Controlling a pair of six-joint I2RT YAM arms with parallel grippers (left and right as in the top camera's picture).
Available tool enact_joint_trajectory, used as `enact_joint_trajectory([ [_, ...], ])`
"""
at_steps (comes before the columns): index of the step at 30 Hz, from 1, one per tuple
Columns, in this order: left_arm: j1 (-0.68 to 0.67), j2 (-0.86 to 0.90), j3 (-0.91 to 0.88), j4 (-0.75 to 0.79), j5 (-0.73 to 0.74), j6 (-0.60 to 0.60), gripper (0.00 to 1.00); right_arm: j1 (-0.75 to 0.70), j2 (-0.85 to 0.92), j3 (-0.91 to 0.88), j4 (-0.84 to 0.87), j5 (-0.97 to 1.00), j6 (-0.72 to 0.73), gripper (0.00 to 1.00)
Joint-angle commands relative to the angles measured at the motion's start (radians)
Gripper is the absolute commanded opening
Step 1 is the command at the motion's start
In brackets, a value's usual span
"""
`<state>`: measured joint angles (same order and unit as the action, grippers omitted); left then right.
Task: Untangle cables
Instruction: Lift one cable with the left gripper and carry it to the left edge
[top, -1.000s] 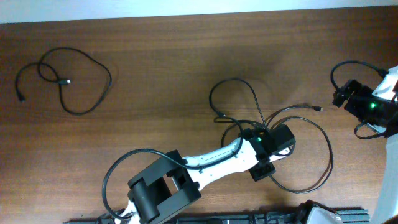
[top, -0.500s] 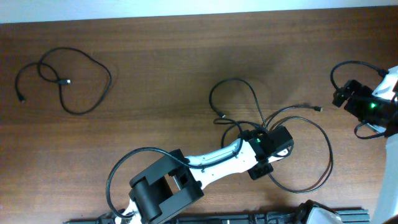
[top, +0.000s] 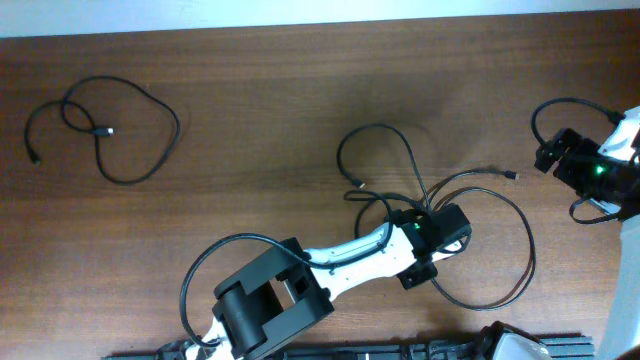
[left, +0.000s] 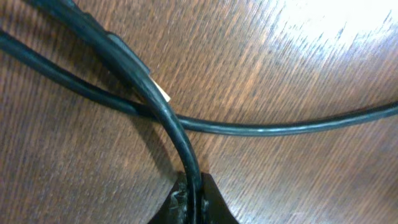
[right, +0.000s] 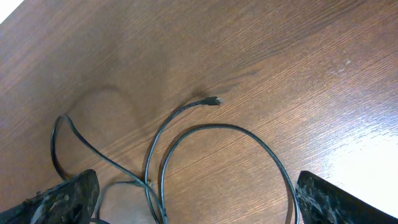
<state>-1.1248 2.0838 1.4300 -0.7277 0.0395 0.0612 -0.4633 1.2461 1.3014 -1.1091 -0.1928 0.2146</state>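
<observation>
Two tangled cables (top: 470, 190) lie in overlapping loops right of centre. A third cable (top: 120, 125) lies apart at the far left in a loose loop. My left gripper (top: 436, 232) is down on the tangle. In the left wrist view the left gripper (left: 193, 190) is shut on one cable (left: 166, 121), which crosses over another cable (left: 280, 128). My right gripper (top: 562, 155) hovers at the right edge. In the right wrist view the right gripper (right: 196, 208) is open, with the cable loops (right: 249, 132) and a plug end (right: 214, 100) on the wood below it.
The wooden table (top: 270, 90) has a pale far edge at the top. The left arm's base (top: 167, 356) and its thick wire (top: 215, 255) are at the bottom left. A black rail (top: 400, 350) runs along the near edge.
The left gripper has closed onto a cable in the tangle. Its arm base has shifted slightly right. The right arm and the cables have not moved.
</observation>
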Motion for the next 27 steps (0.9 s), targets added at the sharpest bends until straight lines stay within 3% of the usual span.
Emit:
enact_joint_trajectory([
  [1, 0.009, 0.029, 0.067, -0.051, -0.051, -0.004, 0.0, -0.003, -0.01, 0.008, -0.003, -0.008, 0.011, 0.99],
  [5, 0.042, -0.006, 0.203, -0.222, -0.341, -0.004, 0.0, -0.003, -0.01, 0.008, -0.003, -0.005, 0.003, 0.99],
  [7, 0.078, -0.053, 0.278, -0.282, -0.412, -0.004, 0.0, -0.003, -0.01, 0.008, -0.003, -0.005, 0.003, 0.99],
  [15, 0.296, -0.291, 0.338, -0.302, -0.41, -0.122, 0.0, -0.003, -0.01, 0.008, -0.002, -0.005, 0.004, 0.98],
  [21, 0.492, -0.524, 0.338, -0.307, -0.3, -0.137, 0.0, -0.003, -0.009, 0.008, -0.001, -0.005, 0.003, 0.99],
  [27, 0.688, -0.774, 0.338, -0.307, -0.315, -0.174, 0.0, -0.002, 0.021, 0.006, 0.0, -0.006, 0.004, 0.99],
])
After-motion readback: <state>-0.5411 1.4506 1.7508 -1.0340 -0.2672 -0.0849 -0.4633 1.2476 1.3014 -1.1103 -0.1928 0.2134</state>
